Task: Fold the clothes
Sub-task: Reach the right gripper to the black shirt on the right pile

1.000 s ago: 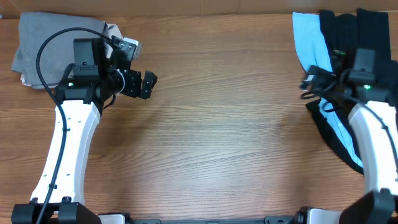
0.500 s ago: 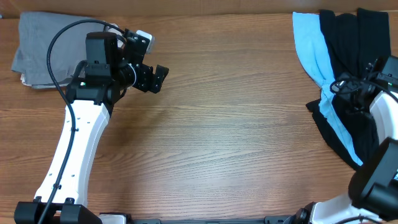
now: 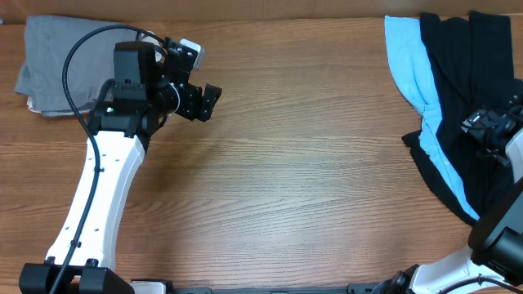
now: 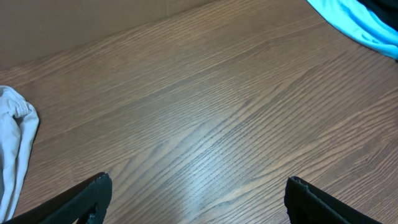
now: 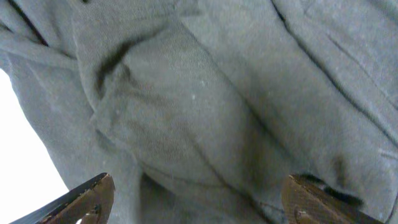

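Observation:
A pile of clothes lies at the table's right edge: a black garment (image 3: 458, 49) over a light blue one (image 3: 409, 57). My right gripper (image 3: 488, 129) is open and hangs close over the black garment, whose wrinkled cloth (image 5: 205, 112) fills the right wrist view between the jaws (image 5: 199, 199). A folded grey garment (image 3: 57, 65) lies at the far left corner. My left gripper (image 3: 204, 102) is open and empty above bare wood, to the right of the grey garment. The left wrist view shows its jaws (image 4: 199, 199) wide apart over the wood, and a corner of the light blue garment (image 4: 354, 18).
A pale cloth edge (image 4: 12, 143) shows at the left of the left wrist view. The wooden table (image 3: 286, 180) spans the view between the two piles.
The right arm has moved right and down onto the black garment in the pile. The left arm moved a little to the right a second ago and has stayed still since.

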Robot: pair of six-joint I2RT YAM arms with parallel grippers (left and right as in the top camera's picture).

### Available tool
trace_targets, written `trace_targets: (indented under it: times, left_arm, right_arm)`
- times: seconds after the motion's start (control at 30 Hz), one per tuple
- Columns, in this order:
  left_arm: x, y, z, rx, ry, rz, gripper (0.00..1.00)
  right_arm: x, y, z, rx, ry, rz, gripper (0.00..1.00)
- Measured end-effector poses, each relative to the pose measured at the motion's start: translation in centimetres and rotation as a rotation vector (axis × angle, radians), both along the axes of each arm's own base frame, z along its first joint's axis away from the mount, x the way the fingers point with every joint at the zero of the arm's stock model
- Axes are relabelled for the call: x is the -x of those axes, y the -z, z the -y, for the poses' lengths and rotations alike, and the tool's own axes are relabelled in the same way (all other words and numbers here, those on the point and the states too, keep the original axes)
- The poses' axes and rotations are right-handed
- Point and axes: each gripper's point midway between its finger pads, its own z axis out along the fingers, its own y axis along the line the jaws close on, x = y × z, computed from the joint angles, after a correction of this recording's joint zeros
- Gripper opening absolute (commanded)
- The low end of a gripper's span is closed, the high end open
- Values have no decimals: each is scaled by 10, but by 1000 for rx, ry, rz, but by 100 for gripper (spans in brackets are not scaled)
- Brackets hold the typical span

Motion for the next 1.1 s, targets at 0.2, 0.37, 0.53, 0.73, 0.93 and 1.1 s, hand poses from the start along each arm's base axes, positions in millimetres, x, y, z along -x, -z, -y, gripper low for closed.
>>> trace_targets:
  times: [0.2,0.37,0.53,0.73,0.93,1.1]
  left_arm:
    - [-2,5,0,-1,0,-13,91]
    - [-2,5,-1,-5,-5,-11,91]
    - [-2,6,-1,-7,-6,-11,91]
    - [-2,6,-1,-7,-6,-11,90]
    - [-2,5,-1,-7,-6,-10,89]
    - [-3,5,-1,-7,-6,-9,86]
  right_arm:
    - [3,0,19,17,39,24,87]
    - [8,6,36,29,75,31,87]
    - [14,26,41,30,93,-19,78]
    - [17,43,44,26,111,-56,54]
    - [18,42,46,30,124,-56,24]
    - [19,36,46,34,134,-52,4]
